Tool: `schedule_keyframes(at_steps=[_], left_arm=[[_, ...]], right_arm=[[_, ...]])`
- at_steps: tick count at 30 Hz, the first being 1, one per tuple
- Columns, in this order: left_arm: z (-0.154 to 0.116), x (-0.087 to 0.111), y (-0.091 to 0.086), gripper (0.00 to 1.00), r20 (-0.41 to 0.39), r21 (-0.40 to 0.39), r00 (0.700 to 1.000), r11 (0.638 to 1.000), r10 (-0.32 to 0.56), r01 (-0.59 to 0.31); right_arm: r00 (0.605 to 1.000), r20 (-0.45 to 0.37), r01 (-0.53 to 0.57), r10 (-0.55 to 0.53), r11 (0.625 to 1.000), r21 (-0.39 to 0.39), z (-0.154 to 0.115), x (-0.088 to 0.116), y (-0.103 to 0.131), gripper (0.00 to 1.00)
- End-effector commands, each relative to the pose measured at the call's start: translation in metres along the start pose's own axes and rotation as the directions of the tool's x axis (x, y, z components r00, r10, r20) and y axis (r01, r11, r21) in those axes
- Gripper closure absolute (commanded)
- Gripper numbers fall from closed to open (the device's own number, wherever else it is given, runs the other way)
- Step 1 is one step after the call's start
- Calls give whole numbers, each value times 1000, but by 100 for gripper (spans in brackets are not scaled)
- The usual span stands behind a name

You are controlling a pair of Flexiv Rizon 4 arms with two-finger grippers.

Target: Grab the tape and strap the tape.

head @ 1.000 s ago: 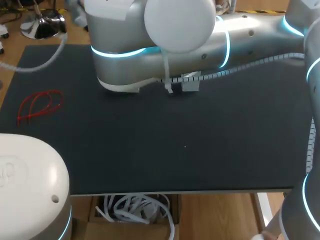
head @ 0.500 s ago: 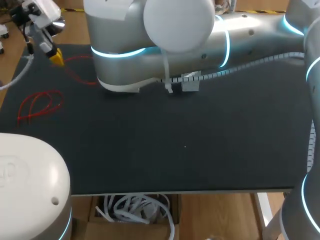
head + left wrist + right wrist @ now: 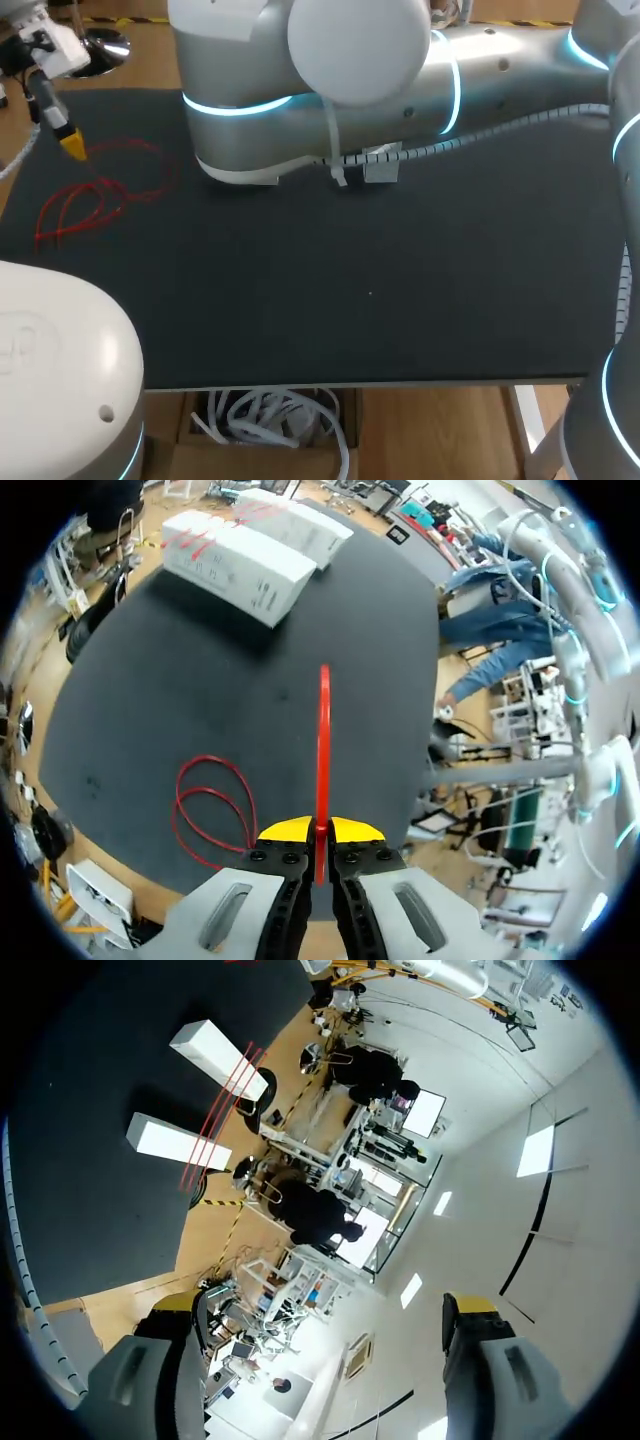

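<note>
A thin red strap (image 3: pixel 323 740) sticks straight out ahead of my left gripper (image 3: pixel 320 830), whose yellow tips are shut on its near end. In the head view this gripper (image 3: pixel 72 145) hangs over the mat's back left corner, and the held strap (image 3: pixel 135 145) trails off to the right and curls down. A second red strap, looped (image 3: pixel 97 185), lies flat on the mat just below it; in the left wrist view this loop (image 3: pixel 210 805) is beside the fingers. My right gripper (image 3: pixel 320 1305) is open, holds nothing and points away from the mat.
Two long white boxes (image 3: pixel 240 565) (image 3: pixel 295 525) with more red straps on them stand at the far end of the black mat (image 3: pixel 400 300). The right wrist view also takes in these boxes (image 3: pixel 170 1145). My right arm's thick body (image 3: pixel 330 90) spans the back of the table.
My left gripper came into view at the back left and moved down and left with the red strap, ending just above the looped strap. The right arm has not moved.
</note>
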State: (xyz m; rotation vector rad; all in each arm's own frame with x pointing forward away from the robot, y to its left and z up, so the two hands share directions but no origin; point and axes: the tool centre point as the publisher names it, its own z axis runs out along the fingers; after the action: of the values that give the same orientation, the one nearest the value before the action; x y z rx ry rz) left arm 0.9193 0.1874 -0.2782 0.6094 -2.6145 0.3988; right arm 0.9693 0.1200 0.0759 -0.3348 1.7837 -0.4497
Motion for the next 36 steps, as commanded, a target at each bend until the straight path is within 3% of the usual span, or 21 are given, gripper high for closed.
schedule_keyframes(at_steps=[1, 3, 6, 9, 10, 11, 12, 36], left_arm=[[-1, -5, 17, 100, -49, 24, 998, 999, -29, 30], [-1, -9, 27, 100, -39, 38, 998, 998, -48, 49], [-4, -9, 28, 82, -36, 38, 998, 998, -45, 46], [-4, -9, 28, 72, -36, 38, 998, 998, -45, 46], [-4, -9, 28, 53, -36, 38, 998, 998, -45, 46], [-4, -9, 28, 16, -36, 38, 998, 998, -45, 46], [-4, -9, 28, 0, -36, 38, 998, 998, -45, 46], [-4, -9, 28, 0, -36, 38, 998, 998, -45, 46]], right_arm=[[1000, -3, 3, -3, 1000, -4, 0, -1, -2, 0], [1000, -3, 3, -3, 1000, -4, 0, -1, -2, 0], [1000, -3, 3, -3, 1000, -4, 0, -1, -2, 0], [1000, -3, 3, -3, 1000, -4, 0, -1, -2, 0], [1000, -3, 3, -3, 1000, -4, 0, -1, -2, 0], [1000, -3, 3, -3, 1000, -4, 0, -1, -2, 0], [1000, -3, 3, -3, 1000, -4, 0, -1, -2, 0], [1000, -3, 3, -3, 1000, -4, 0, -1, -2, 0]])
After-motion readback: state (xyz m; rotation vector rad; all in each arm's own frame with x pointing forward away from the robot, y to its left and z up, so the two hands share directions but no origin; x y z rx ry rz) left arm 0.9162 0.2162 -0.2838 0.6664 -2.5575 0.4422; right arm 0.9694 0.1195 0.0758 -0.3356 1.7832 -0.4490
